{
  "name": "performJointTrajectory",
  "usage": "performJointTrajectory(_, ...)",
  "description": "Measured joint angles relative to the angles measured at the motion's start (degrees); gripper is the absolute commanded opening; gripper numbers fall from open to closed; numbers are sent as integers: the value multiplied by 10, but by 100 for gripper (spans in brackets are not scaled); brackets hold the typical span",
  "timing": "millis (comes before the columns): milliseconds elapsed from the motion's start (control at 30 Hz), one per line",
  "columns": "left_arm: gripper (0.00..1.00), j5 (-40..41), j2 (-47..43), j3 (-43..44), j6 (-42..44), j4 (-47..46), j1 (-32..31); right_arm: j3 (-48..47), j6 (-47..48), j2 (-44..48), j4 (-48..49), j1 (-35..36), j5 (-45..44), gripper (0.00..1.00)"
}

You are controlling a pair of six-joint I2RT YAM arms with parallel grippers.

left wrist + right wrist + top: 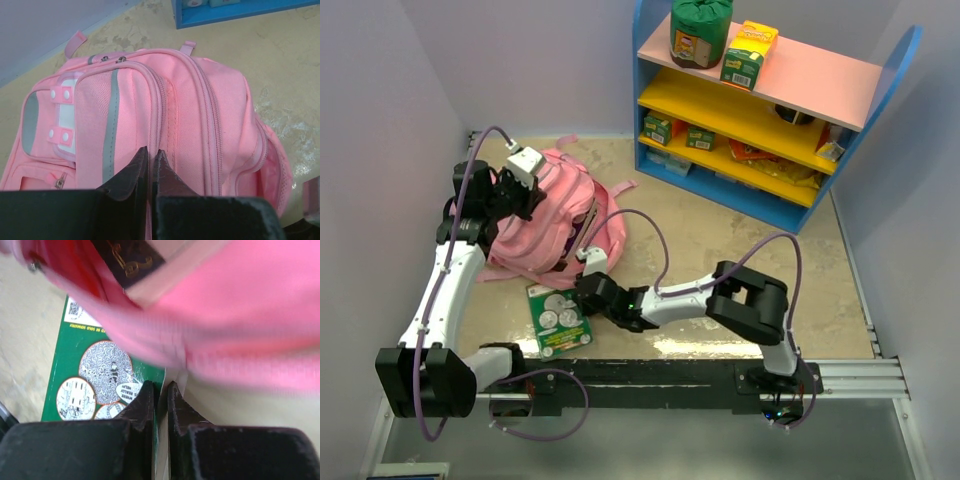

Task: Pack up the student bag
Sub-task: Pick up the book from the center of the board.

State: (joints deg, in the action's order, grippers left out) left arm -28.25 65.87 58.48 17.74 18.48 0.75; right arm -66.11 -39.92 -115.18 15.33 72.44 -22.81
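Note:
The student bag (pixel 545 215) is a pink backpack lying at the left of the table, its main compartment gaping toward the right (pixel 272 170). My left gripper (pixel 520 195) sits on the bag's upper part, and in the left wrist view it (pixel 150 152) is shut with a sliver of pink fabric pinched between the fingers. A green activity book (pixel 558 318) lies flat in front of the bag. My right gripper (pixel 582 292) is shut on the book's right edge (pixel 90 370), its fingertips (pixel 160 387) just under the blurred pink bag (pixel 240 305).
A blue shelf unit (pixel 760 110) stands at the back right, holding a green pouch (pixel 700 32), a yellow-green box (pixel 748 55) and several snack packs. Grey walls close in the left and right sides.

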Motion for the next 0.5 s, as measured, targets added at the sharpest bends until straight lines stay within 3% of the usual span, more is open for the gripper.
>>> performJointTrajectory(200, 0, -4, 0, 0, -9, -12, -1, 151, -19, 142, -4, 0, -15, 0)
performJointTrajectory(333, 0, 1, -1, -1, -17, -10, -1, 257, -47, 288, -77, -3, -42, 0)
performJointTrajectory(500, 0, 19, -1, -3, -17, -5, 0, 325, -80, 438, -152, -41, -71, 0)
